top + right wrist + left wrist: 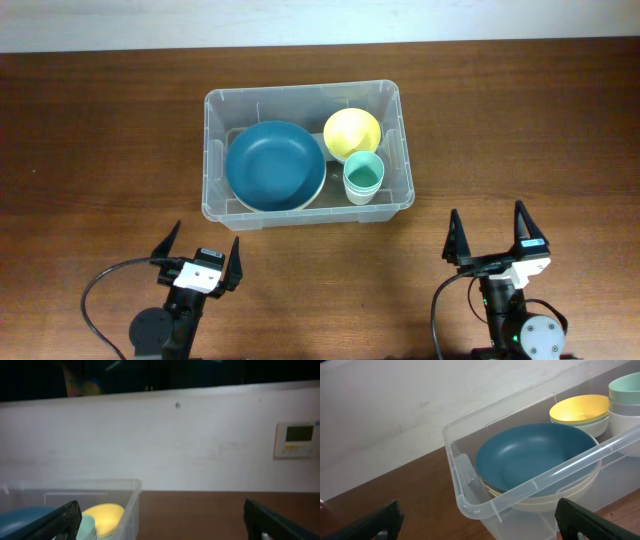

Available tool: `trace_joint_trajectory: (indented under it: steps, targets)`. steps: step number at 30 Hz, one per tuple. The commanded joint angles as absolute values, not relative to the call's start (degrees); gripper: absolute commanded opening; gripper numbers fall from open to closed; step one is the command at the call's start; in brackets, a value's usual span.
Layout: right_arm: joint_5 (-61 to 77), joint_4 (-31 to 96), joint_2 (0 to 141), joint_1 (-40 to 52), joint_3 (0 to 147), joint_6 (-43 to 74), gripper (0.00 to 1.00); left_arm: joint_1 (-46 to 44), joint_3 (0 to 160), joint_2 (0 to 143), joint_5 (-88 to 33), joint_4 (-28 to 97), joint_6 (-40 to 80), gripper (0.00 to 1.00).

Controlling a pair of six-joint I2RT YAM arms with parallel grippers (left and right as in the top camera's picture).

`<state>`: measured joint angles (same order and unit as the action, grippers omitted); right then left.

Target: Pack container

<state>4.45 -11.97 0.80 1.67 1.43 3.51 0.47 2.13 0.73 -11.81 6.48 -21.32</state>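
The clear plastic container (212, 150) stands at the table's middle. Inside it lie a dark blue bowl (274, 165) stacked on a cream one, a yellow bowl (352, 133) and a mint green cup (363, 177). My left gripper (197, 249) is open and empty, near the front edge, left of and in front of the container. My right gripper (489, 235) is open and empty, at the front right. The left wrist view shows the container's near corner (470, 505) and the blue bowl (530, 457). The right wrist view shows the container's right wall (131, 505) and the yellow bowl (102, 517).
The wooden table (100, 150) spreads around the container. A white wall (175, 445) with a small wall panel (296, 439) rises behind the table. Black cables loop beside both arm bases at the front edge.
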Motion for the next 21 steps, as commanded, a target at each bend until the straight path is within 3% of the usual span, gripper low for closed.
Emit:
trace_joint_trajectory:
  steps: [1, 15, 21]
  targets:
    - [5.4, -10.8, 0.2, 2.2, 0.3, 3.0, 0.99, 0.7, 1.8, 0.3, -12.1, 6.5, -22.0, 0.99]
    - [5.4, 4.2, 0.2, 2.2, 0.3, 1.4, 0.99, 0.7, 1.8, 0.3, -12.1, 6.5, -22.0, 0.99]
    - [5.4, 4.1, 0.2, 2.2, 0.3, 0.0, 0.99, 0.7, 1.8, 0.3, -12.1, 6.5, -22.0, 0.99]
